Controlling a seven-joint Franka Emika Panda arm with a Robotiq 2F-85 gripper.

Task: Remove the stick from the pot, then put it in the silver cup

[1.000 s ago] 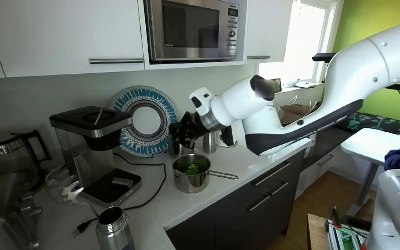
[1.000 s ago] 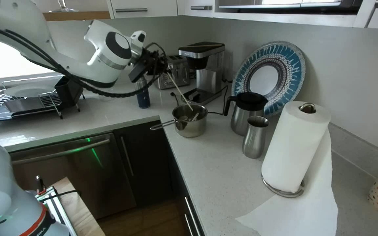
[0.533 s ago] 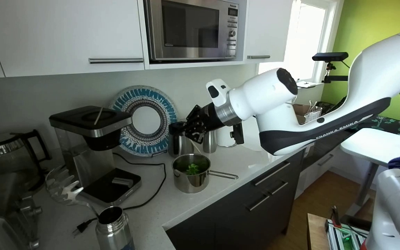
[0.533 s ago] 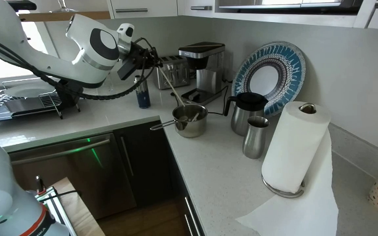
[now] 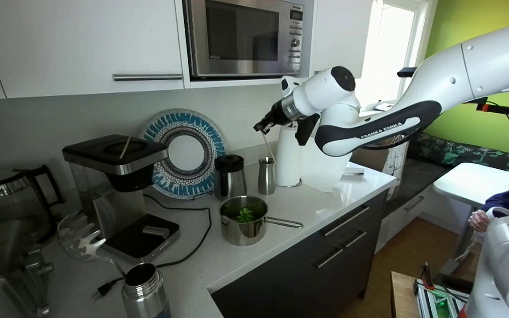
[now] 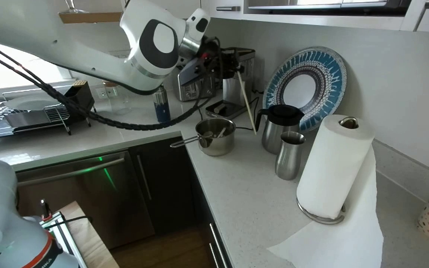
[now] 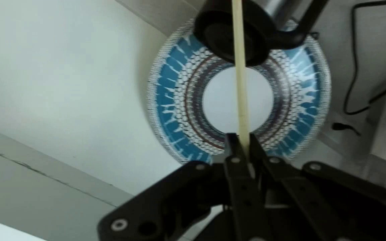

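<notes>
My gripper (image 5: pixel 261 128) is shut on the thin pale wooden stick (image 5: pixel 268 145), raised above the counter; the gripper also shows in an exterior view (image 6: pixel 240 70). The stick hangs down at a slant, and its lower end is free in the air (image 6: pixel 251 115). In the wrist view the stick (image 7: pixel 241 83) runs up from between the fingertips (image 7: pixel 241 140). The shiny pot (image 6: pixel 218 146) with its side handle stands on the counter. The narrow silver cup (image 6: pixel 288 160) stands upright beyond it; the stick's lower end appears apart from it. The cup also shows in an exterior view (image 5: pixel 266 176).
A metal jug with a dark lid (image 6: pixel 279 128) stands by the cup, in front of a patterned blue plate (image 6: pixel 307 87). A paper towel roll (image 6: pixel 333 167) stands on the cup's other side. A coffee maker (image 5: pixel 117 198) and its cord lie near the pot. Green leaves (image 5: pixel 245 215) are in the pot.
My gripper has risen and moved from over the pot towards the jug and cup. The stick's lower end was at the pot and now hangs clear of it.
</notes>
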